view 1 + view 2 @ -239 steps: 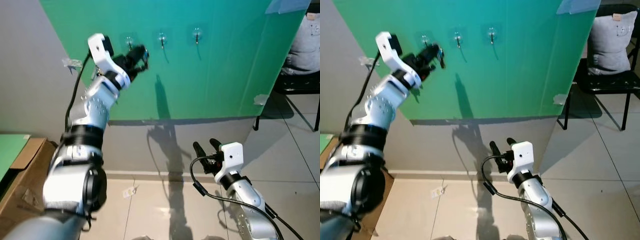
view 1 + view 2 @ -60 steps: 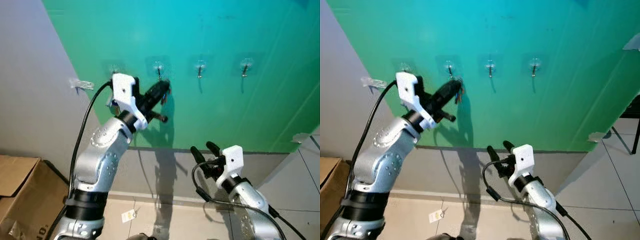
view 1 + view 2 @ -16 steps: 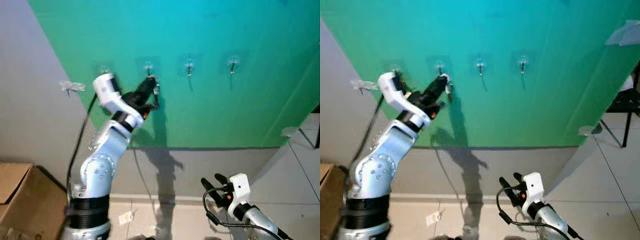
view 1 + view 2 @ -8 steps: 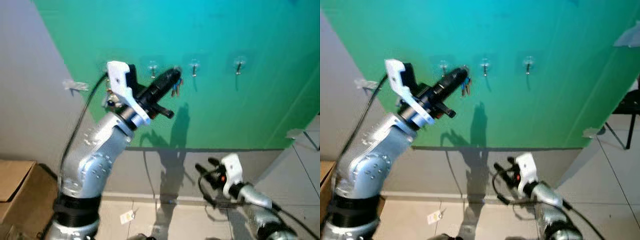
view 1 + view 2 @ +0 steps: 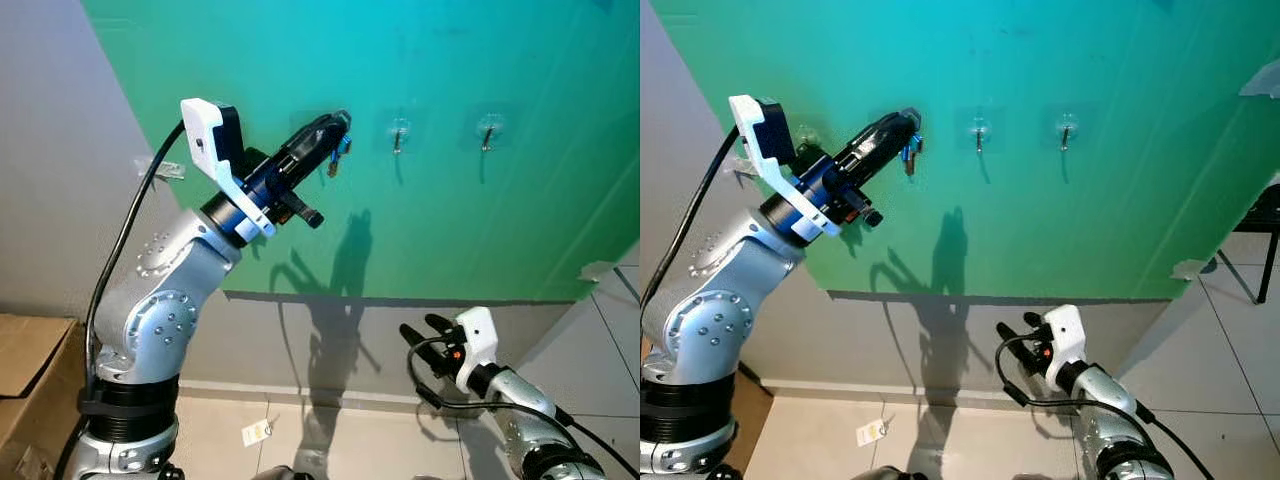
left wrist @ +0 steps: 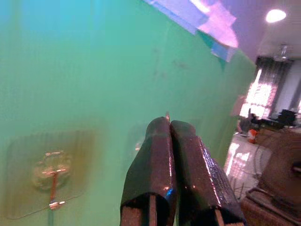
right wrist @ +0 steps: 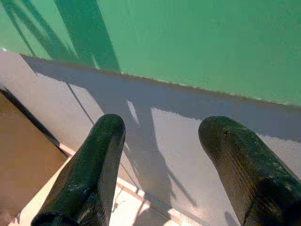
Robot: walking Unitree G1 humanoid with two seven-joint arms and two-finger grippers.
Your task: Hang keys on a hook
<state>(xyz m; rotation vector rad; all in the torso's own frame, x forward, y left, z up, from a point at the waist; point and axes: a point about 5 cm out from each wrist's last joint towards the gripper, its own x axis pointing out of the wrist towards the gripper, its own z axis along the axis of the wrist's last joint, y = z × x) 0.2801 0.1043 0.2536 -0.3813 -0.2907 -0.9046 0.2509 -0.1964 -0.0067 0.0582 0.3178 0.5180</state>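
Green board (image 5: 470,230) on a grey wall, carrying a row of clear stick-on hooks; tiled floor below, a cardboard box (image 5: 30,370) low at the robot's left. Left gripper (image 5: 335,125) raised to the board, fingers (image 6: 160,160) pressed together, pinching the keys (image 5: 335,160), which dangle just under the tips with a blue tag showing. Tips right at the hook (image 5: 908,118) second from the left of the row, touching or nearly touching the board there; the hook itself mostly hidden behind the fingers, so no telling whether the ring is already over the prong. From the left wrist, another hook (image 6: 52,181) bare, beside the closed fingers. Two more hooks (image 5: 398,132) to the right, bare too. Right gripper (image 5: 428,332) low and idle near the floor, fingers (image 7: 89,174) spread wide, holding nothing. Judging by this: carry and approach done, keys at hook height but not released. Left to do, probably: slipping the ring onto the prong, opening the fingers, drawing back without dragging the keys off. Main risk: ring missing the small prong and the keys dropping to the floor.
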